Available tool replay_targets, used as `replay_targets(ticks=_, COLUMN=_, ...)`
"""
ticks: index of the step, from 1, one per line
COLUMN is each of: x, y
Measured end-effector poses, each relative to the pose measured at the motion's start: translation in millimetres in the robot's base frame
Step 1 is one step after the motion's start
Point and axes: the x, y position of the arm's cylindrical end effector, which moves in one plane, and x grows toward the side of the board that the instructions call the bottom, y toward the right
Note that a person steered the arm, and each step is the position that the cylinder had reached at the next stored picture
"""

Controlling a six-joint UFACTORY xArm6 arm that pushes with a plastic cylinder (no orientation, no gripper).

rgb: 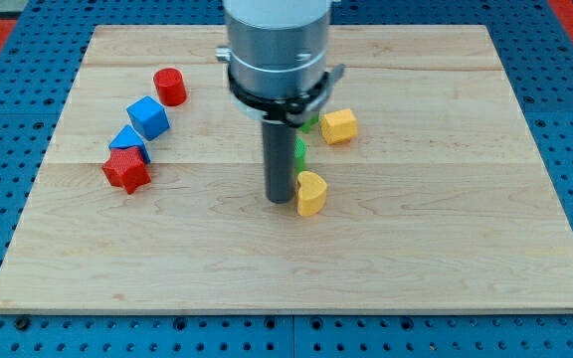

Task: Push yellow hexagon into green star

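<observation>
The yellow hexagon (pixel 339 125) lies right of the board's middle, just right of my arm. Green pieces peek out from behind the rod: one (pixel 309 124) touching the hexagon's left side, another (pixel 300 152) lower down. Which is the green star I cannot tell; both are mostly hidden. A yellow heart-shaped block (pixel 310 193) lies below them. My tip (pixel 281 201) rests on the board just left of the yellow heart, touching or nearly touching it, and below-left of the hexagon.
At the view's left lie a red cylinder (pixel 170 87), a blue cube (pixel 148 117), a second blue block (pixel 127 141) and a red star (pixel 126 170) in a slanting line. The wooden board (pixel 446 249) sits on a blue pegboard.
</observation>
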Motion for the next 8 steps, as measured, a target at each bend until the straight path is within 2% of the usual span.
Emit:
replay_targets(ticks=1, x=-21.4, y=-10.7)
replay_targets(ticks=2, x=-35.0, y=27.1)
replay_targets(ticks=3, x=-35.6, y=29.1)
replay_targets(ticks=6, x=-47.9, y=117.6)
replay_targets(ticks=7, x=-91.0, y=112.8)
replay_targets(ticks=8, x=-105.2, y=91.9)
